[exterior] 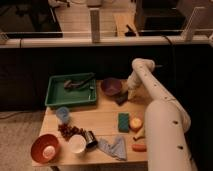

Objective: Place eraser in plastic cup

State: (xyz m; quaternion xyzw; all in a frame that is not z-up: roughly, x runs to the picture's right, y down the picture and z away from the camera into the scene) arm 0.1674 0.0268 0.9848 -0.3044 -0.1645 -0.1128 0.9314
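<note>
Camera view of the desk (102,117), seen from above and from its front edge. The white arm (150,92) stood at the lower right and arched over the right side of the desk, its end pointing down. The gripper (128,95) was at that end, low over the desk and just right of the purple bowl (111,86). Whether the gripper was spread or pressed together could not be told. The eraser (121,99), a small dark block, was directly at the gripper, close against the front right rim of the purple bowl; whether it was gripped or lying on the desk could not be told. The cup (62,114) stood upright on the left half of the desk, just in front of the green tray (55,97) and well apart from the eraser. The tray occupied the far left and held a long dark item (77,83). A green sponge (123,122) lay in front of the eraser, with a yellow-orange round thing (135,123) just beside it on the right. Along the front edge, from left to right: an orange bowl (45,148), a white bowl (77,143), a can (91,139) touching the white bowl, and a blue cloth (114,146). A dark red cluster (70,131) lay between the cup and the white bowl
</note>
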